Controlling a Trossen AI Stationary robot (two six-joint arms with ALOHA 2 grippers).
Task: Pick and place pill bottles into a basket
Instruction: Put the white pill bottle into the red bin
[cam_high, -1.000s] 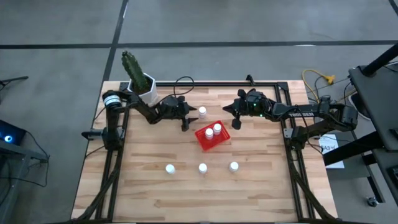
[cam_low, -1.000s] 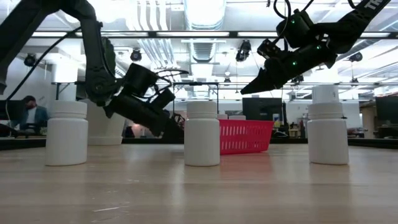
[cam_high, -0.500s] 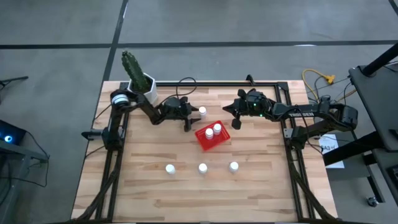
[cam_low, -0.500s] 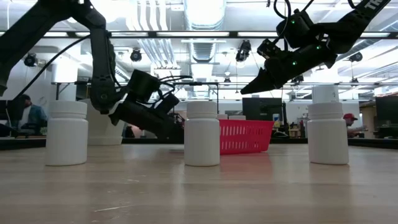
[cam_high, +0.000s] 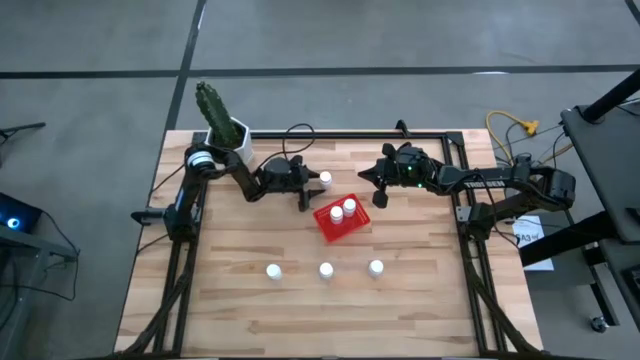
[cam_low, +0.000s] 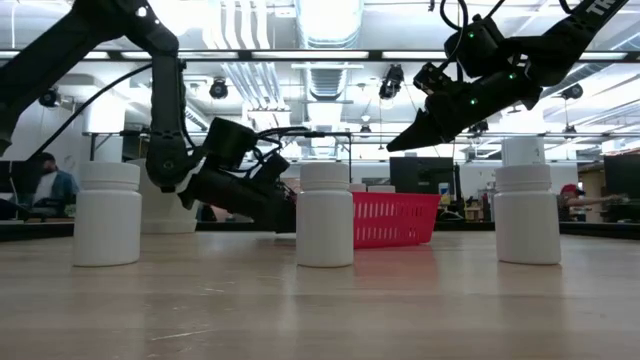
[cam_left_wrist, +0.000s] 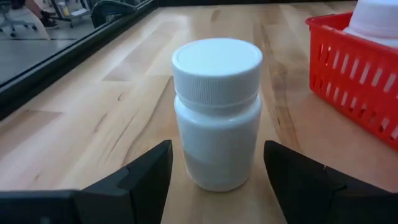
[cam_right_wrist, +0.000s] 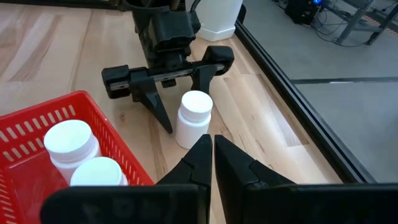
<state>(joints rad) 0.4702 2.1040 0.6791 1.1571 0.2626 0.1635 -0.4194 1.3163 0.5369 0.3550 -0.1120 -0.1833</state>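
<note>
Left wrist view shows the target pill bottle upright on the wooden table, now sitting between the spread fingers of the left gripper, with no contact visible. Over the last second this gripper has slid in from 9 o'clock toward the bottle, which stands just beside the red basket at its 11 o'clock. So the approach looks finished and closing comes next. Two bottles already sit in the basket; three wait toward 6 o'clock. At 3 o'clock the right gripper hovers, pressed together, unchanged.
</note>
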